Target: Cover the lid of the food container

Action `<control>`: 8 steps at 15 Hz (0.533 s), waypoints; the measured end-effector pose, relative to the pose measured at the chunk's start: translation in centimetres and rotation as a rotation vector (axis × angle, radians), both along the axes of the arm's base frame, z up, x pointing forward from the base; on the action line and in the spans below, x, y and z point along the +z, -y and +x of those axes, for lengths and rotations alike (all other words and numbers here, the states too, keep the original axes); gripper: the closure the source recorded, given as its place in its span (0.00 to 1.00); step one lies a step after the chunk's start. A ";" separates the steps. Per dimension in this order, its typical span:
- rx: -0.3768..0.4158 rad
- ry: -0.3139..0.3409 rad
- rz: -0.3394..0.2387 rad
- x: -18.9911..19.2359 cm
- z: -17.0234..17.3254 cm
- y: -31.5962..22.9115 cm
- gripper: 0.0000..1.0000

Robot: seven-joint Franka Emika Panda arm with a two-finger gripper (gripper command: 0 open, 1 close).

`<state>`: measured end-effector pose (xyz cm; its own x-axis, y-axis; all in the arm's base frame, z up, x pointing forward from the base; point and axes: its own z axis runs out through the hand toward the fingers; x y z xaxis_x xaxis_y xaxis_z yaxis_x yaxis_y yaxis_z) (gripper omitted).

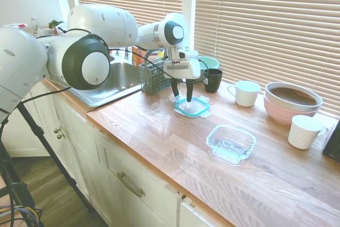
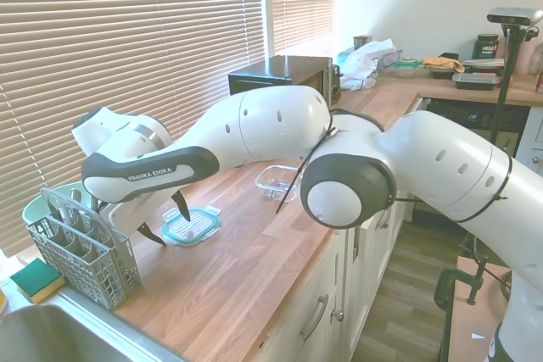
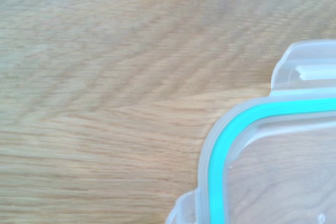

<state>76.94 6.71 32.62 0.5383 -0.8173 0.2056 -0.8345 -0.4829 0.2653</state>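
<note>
Looking across your wooden counter (image 1: 159, 131) in the first exterior view, you see the arm (image 1: 111, 30) reach in from the sink side with the gripper (image 1: 182, 98) pointing down over the lid (image 1: 192, 107), its two dark fingers spread apart and holding nothing, their tips at or just above the lid's far edge; you cannot tell from here whether they touch it. The lid lies flat on the wood, and the food container (image 1: 231, 143) sits open on the counter, apart from the lid and nearer the front edge. Only this view shows you the row along the blinds: a large pink bowl (image 1: 292, 104), two white cups (image 1: 246, 93) (image 1: 305, 131) and a black mug (image 1: 213, 80). The second exterior view gives you the opposite side: the fingers straddle the lid (image 2: 191, 225) at its edge, the container (image 2: 279, 181) lies beyond it partly behind the arm, and a grey cutlery basket (image 2: 81, 252) stands close beside the gripper (image 2: 166, 219). The wrist view alone shows you the lid's teal rim (image 3: 231, 145) and a clear snap tab (image 3: 304, 69) up close against bare wood grain.
</note>
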 end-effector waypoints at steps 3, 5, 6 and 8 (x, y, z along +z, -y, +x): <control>-0.001 -0.002 -0.008 -0.2 0.0 -0.2 1.00; -0.004 -0.004 -0.015 -0.4 0.0 -0.1 1.00; -0.007 -0.005 -0.019 -0.5 -0.1 -0.1 1.00; -0.011 -0.006 -0.024 -0.7 -0.1 -0.1 1.00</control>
